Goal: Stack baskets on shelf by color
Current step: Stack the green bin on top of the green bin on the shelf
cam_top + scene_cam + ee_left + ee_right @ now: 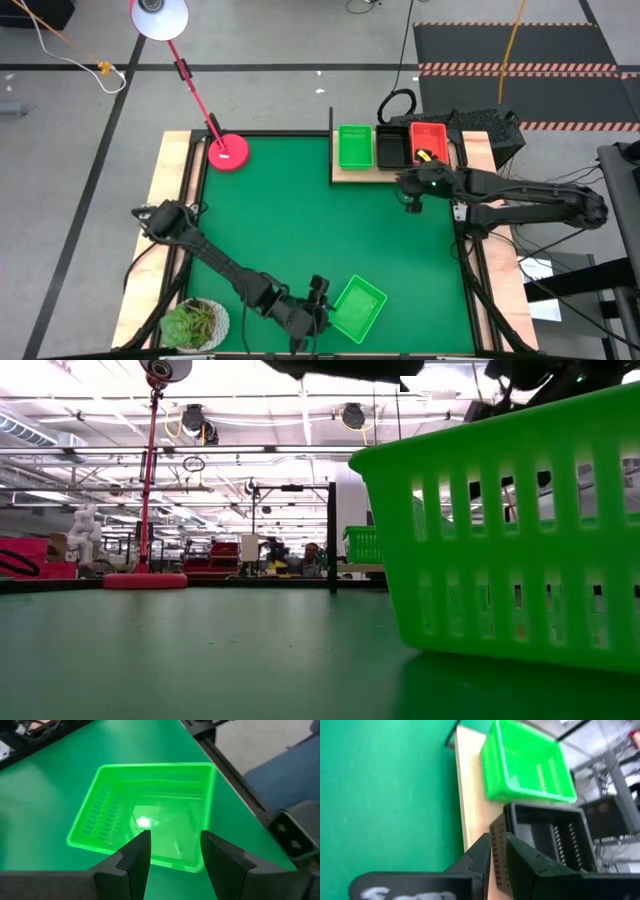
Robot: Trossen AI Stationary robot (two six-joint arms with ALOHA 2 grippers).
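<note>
A green basket [358, 308] lies askew on the green mat close to the table's near edge, and it fills the right of the low view [520, 530]. My left gripper [318, 292] is open and hovers over the near rim [172, 862] without touching it. On the wooden shelf [345, 177] at the far edge, a green basket [354, 146], a black basket [391, 147] and an orange-red basket [428, 142] stand side by side. My right gripper [408, 190] is above the black basket's near end, nearly shut. My right gripper [498, 840] holds nothing. Both fingers are clear of the basket. The fingers come from the table's right, slanting down. The basket sits upright on the shelf.
A red lamp base [229, 152] with a slanting red stem stands at the far left of the mat. A potted plant [195, 322] sits at the near-left corner. A dark upright post [331, 120] marks the shelf's left end. Bare green mat [300, 220] lies between the arms.
</note>
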